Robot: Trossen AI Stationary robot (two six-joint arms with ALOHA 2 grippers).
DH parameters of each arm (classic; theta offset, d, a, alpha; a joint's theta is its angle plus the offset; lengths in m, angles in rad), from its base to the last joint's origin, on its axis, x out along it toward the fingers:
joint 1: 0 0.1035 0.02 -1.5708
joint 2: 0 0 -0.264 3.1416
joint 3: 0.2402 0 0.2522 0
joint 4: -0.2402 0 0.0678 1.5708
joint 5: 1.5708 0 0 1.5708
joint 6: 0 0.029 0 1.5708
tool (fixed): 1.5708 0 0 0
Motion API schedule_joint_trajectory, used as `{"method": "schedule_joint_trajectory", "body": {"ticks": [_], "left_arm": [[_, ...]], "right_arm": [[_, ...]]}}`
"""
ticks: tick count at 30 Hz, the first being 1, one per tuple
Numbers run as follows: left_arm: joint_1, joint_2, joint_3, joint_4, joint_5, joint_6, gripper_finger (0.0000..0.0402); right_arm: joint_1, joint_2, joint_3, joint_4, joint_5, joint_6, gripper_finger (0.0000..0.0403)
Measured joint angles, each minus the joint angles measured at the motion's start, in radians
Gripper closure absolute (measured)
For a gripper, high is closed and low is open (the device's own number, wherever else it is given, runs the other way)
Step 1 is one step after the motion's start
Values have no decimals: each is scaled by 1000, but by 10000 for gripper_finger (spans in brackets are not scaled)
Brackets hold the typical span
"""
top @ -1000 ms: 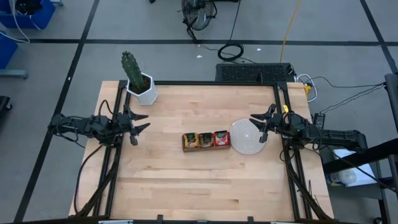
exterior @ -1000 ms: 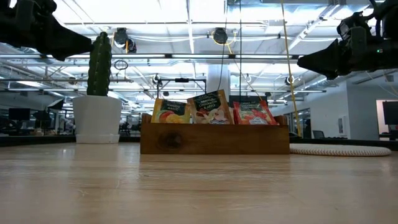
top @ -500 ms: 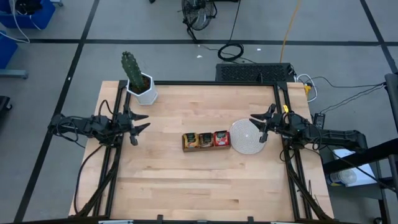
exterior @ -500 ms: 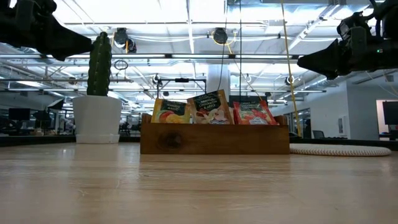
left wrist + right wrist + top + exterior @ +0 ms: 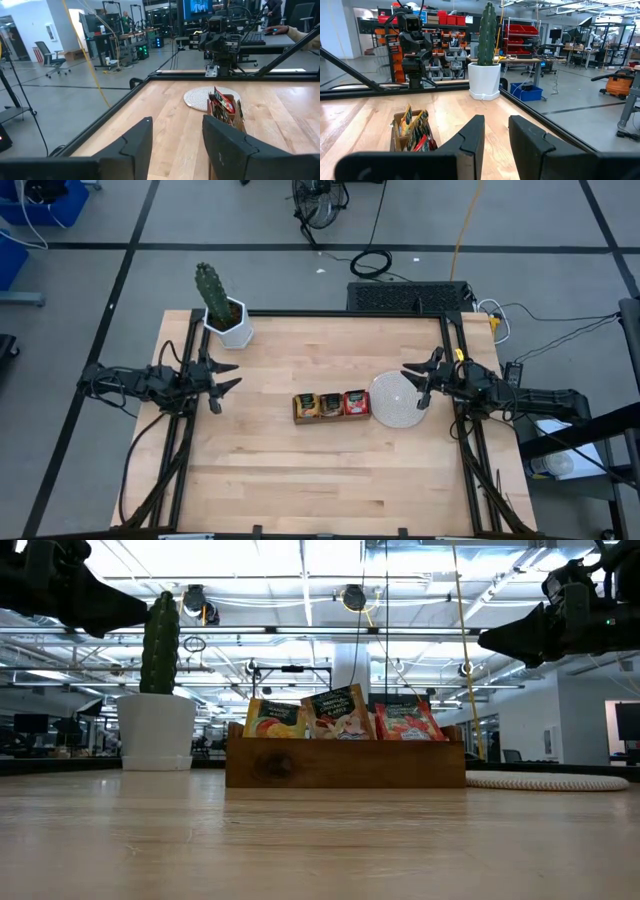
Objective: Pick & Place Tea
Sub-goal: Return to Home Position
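Grey floor [image 5: 90,280] crossed by dark lines surrounds the surface [image 5: 300,480]; a coiled black cable [image 5: 372,262] lies beyond its far edge. Bright ceiling lights [image 5: 250,560] glare overhead; shelves of red bins [image 5: 520,34] stand in the room.

Left gripper [image 5: 175,125]: fingers [image 5: 134,146] spread apart with nothing between them, held above the table [image 5: 280,117].
Tea sachets [image 5: 223,104]: ahead of the fingertips, on the right finger's side, standing upright in the wooden tray [image 5: 239,120] — the farthest one is red.
Round disc [image 5: 199,97]: just beyond the tray, lying flat on the wood.
Right arm [image 5: 223,42]: farthest ahead, at the opposite table edge, facing back this way.
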Motion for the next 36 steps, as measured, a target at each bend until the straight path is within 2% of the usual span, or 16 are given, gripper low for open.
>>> {"method": "schedule_joint_trajectory", "body": {"ticks": [11,26,36], "left_arm": [[0,0,0,0,0,0,245],[0,0,0,0,0,0,222],[0,0,0,0,0,0,235]], "right_arm": [[0,0,0,0,0,0,328],[0,0,0,0,0,0,328],[0,0,0,0,0,0,328]]}}
